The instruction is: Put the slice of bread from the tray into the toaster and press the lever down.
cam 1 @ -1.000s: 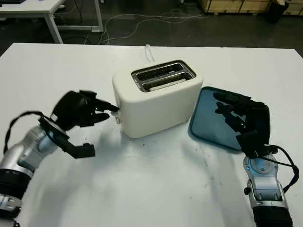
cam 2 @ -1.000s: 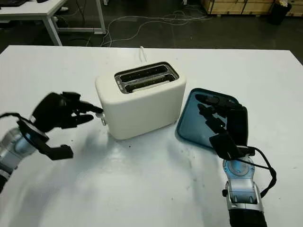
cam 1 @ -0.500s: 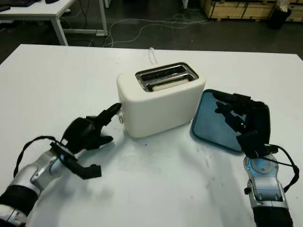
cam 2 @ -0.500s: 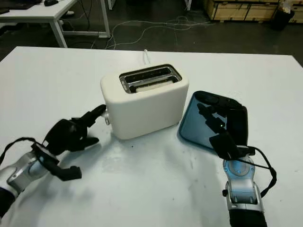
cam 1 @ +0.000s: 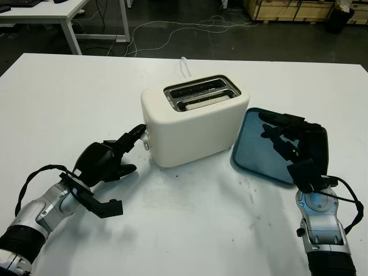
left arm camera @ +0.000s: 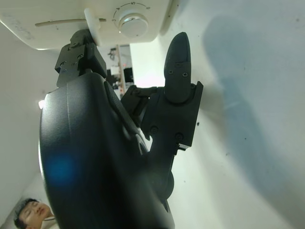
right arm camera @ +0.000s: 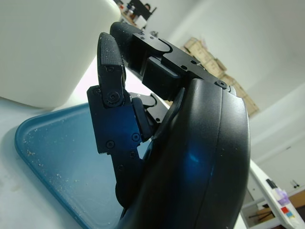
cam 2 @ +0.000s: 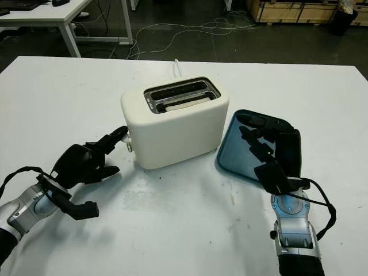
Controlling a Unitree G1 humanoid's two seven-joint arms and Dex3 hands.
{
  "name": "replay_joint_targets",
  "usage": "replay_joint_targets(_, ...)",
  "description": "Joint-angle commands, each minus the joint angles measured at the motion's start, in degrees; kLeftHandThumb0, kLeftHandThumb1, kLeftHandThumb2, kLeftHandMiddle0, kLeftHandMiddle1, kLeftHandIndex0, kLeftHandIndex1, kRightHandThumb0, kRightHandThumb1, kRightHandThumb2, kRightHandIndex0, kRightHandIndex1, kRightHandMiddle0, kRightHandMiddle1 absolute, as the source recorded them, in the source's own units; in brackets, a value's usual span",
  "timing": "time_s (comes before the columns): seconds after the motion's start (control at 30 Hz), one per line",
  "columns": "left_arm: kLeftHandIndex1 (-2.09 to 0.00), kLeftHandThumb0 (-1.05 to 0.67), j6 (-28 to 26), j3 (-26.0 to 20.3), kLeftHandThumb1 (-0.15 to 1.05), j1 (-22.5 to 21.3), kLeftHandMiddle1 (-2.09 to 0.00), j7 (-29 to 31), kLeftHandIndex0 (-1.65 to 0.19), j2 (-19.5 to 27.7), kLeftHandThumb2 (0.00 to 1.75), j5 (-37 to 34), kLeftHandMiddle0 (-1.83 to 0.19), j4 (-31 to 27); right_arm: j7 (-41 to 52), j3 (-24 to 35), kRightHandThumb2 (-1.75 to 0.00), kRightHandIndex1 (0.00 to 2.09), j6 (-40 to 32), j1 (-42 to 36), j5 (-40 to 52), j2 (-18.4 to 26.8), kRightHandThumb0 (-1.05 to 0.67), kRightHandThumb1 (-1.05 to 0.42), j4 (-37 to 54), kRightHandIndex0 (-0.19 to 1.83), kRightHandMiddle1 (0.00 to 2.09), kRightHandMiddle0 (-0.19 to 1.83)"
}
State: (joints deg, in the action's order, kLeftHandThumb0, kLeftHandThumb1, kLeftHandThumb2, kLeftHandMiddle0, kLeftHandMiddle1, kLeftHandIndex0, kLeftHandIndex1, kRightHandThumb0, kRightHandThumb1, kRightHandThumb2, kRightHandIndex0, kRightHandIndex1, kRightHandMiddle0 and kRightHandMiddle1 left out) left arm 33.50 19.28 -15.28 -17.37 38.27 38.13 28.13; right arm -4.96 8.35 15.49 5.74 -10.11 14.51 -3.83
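The cream toaster (cam 1: pixel 194 119) stood on the white tabletop (cam 1: pixel 75 92), between the two robot hands. In its slot nearer to the robot a pale slice of bread (cam 1: pixel 204 103) sat low, only its top edge was visible.

The left robot hand (cam 1: pixel 109 158) was close to the left end of the toaster, low over the tabletop. One of its fingers (cam 1: pixel 133 134) reached forward to the lever (left arm camera: pixel 92 19), a small white tab on that end. In the left wrist view the fingertip was just beside the lever and seemed to touch it, but I cannot tell this for sure. Next to the lever, on the same end wall, there was a round dial (left arm camera: pixel 133 21). The other finger (left arm camera: pixel 177 62) pointed along the tabletop, apart from the toaster. The left robot hand was wide and grasped nothing.

The right robot hand (cam 1: pixel 290 141) was over the blue tray (cam 1: pixel 253 144), on the tray's side far from the toaster. The tray lay just beside the right end of the toaster, and small crumbs were on its surface in the right wrist view. The fingers (right arm camera: pixel 110 57) of this robot hand were bent a little over the tray and held nothing.

A white cable (cam 1: pixel 184 62) went from the back of the toaster, away from both robot hands.
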Motion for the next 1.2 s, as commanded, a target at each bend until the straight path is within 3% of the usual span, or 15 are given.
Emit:
replay_joint_targets(0.0, -0.18, -0.34, -1.62, 2.77, 0.92, 0.19, -1.35, 5.08, -1.01, -0.14, 0.32, 3.51, -0.74, 0.23, -0.07, -0.13, -0.21, 0.99, 0.35, -0.31, 0.29, -0.32, -0.45, -0.92, 0.54, 0.88, 0.0, 1.13)
replay_joint_targets(0.13, -0.22, -0.35, -4.44, 1.79, 0.92, 0.14, -1.41, 7.62, -1.06, 3.97, 0.31, 7.44, -0.79, -8.76, 0.06, 0.0, -0.21, 0.98, 0.73, -0.2, 0.47, -0.13, -0.46, -0.92, 0.25, 0.88, 0.0, 1.12)
replay_joint_targets(0.2, -0.24, -0.34, -10.42, 0.19, 0.92, 1.49, -1.43, 16.12, -1.09, 6.41, 0.28, 10.34, -0.8, -21.62, 0.1, 0.0, -0.21, 0.99, 0.76, -0.17, 0.34, 0.03, -0.46, -0.92, 0.29, 0.88, 0.0, 1.12)
replay_joint_targets(0.23, -0.27, -0.34, -13.57, -0.44, 0.91, 2.11, -1.3, 21.66, -1.12, 7.2, 0.27, 11.43, -0.84, -28.51, 0.13, -0.04, -0.21, 0.99, 0.87, -0.13, 0.24, 0.11, -0.46, -0.92, 0.23, 0.88, 0.0, 1.12)
replay_joint_targets(0.3, -0.33, -0.35, -16.28, 0.6, 0.87, 1.3, -1.15, 29.88, -1.19, 7.38, 0.29, 12.26, -0.93, -35.37, 0.3, -0.11, -0.21, 1.0, 0.77, 0.0, 0.32, 0.13, -0.46, -0.92, 0.14, 0.88, 0.0, 1.12)
replay_joint_targets(0.33, -0.92, -0.38, -16.33, 1.72, 0.79, 0.35, -1.49, 32.06, -1.11, 6.98, 0.34, 12.4, -0.9, -35.5, 0.38, -0.12, -0.21, 1.0, 0.64, 0.06, 0.44, 0.11, -0.45, -0.92, 0.12, 0.89, 0.0, 1.12)
replay_joint_targets(0.37, -1.29, -0.4, -16.48, 3.88, 0.76, -1.26, -1.62, 35.47, -0.99, 6.3, 0.37, 13.83, -0.9, -34.29, 0.44, -0.13, -0.21, 1.0, 0.48, 0.1, 0.48, 0.09, -0.45, -0.92, 0.18, 0.89, 0.0, 1.12)
replay_joint_targets(0.43, -1.62, -0.4, -16.71, 8.19, 0.82, -4.49, -1.71, 42.04, -0.86, 4.52, 0.29, 17.13, -0.97, -31.51, 0.52, -0.1, -0.21, 1.01, 0.55, 0.11, 0.53, 0.16, -0.45, -0.92, 0.26, 0.88, 0.0, 1.12)
replay_joint_targets(0.5, -1.62, -0.44, -18.04, 11.14, 0.89, -6.67, -1.74, 47.2, -0.82, 2.61, 0.13, 19.57, -0.97, -30.44, 0.64, 0.02, -0.21, 1.01, 0.73, 0.05, 0.64, 0.2, -0.46, -0.92, 0.29, 0.87, 0.0, 1.12)
replay_joint_targets(0.57, -1.31, -0.49, -19.27, 12.99, 0.91, -8.23, -1.65, 51.56, -0.89, 1.04, 0.07, 21.28, -0.96, -30.48, 0.61, 0.15, -0.21, 1.0, 0.55, -0.01, 0.49, 0.21, -0.47, -0.92, 0.38, 0.87, 0.0, 1.12)
replay_joint_targets(0.6, -1.28, -0.48, -19.28, 13.51, 0.92, -8.69, -1.66, 52.53, -0.9, 0.66, 0.08, 21.65, -0.94, -30.45, 0.62, 0.23, -0.21, 1.0, 0.39, -0.03, 0.47, 0.23, -0.47, -0.92, 0.42, 0.87, 0.0, 1.12)
replay_joint_targets(0.7, -1.39, -0.43, -19.32, 14.55, 0.92, -9.71, -1.74, 54.65, -0.86, 0.05, 0.13, 22.17, -0.89, -30.35, 0.8, 0.36, -0.21, 0.98, 0.23, -0.04, 0.61, 0.36, -0.47, -0.92, 0.6, 0.87, 0.0, 1.12)
replay_joint_targets(0.83, -1.51, -0.42, -18.2, 13.94, 0.92, -9.25, -1.74, 52.78, -0.82, 0.35, 0.15, 21.83, -0.92, -29.83, 0.68, 0.4, -0.21, 0.97, 0.92, 0.12, 0.37, 0.59, -0.46, -0.92, 0.03, 0.87, 0.0, 1.12)
replay_joint_targets(0.93, -1.42, -0.41, -19.25, 13.37, 0.92, -9.08, -1.75, 54.17, -0.85, -0.03, 0.13, 20.48, -0.87, -29.74, 0.67, 0.31, -0.21, 0.97, 0.74, 0.1, 0.26, 0.58, -0.45, -0.92, 0.12, 0.87, 0.0, 1.12)
replay_joint_targets(1.17, -1.58, -0.42, -19.11, 10.2, 0.92, -6.07, -1.75, 41.34, -0.8, -0.3, 0.13, 19.47, -0.83, -27.53, 0.41, 0.23, -0.2, 0.98, 1.2, 0.12, 0.41, 0.19, -0.44, -0.92, -0.21, 0.88, 0.0, 1.13)
